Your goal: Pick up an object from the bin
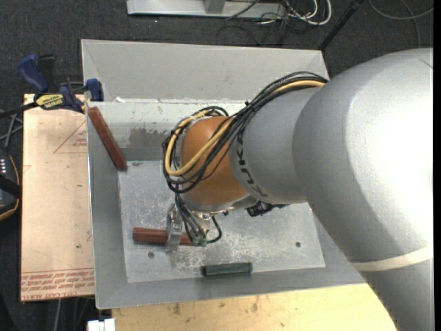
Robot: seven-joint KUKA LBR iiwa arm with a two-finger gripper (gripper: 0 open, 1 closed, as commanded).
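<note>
Down on the floor of the grey bin (207, 67), the hand (176, 237) sits low at the right end of a short reddish-brown bar (147, 236) that lies flat. From where I stand I cannot tell whether it is clenched on that bar or released. A dark green bar (226, 269) lies near the brown one, to its lower right. A longer brown strip (107, 138) leans well up-left of it. Nothing looks lifted, so I judge the raise is not yet done.

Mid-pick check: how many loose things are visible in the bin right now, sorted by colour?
Reddish-brown bars: 2, the leaning bar at the left wall and the floor bar at the hand
Dark green bar: 1
Total in sight: 3
</note>
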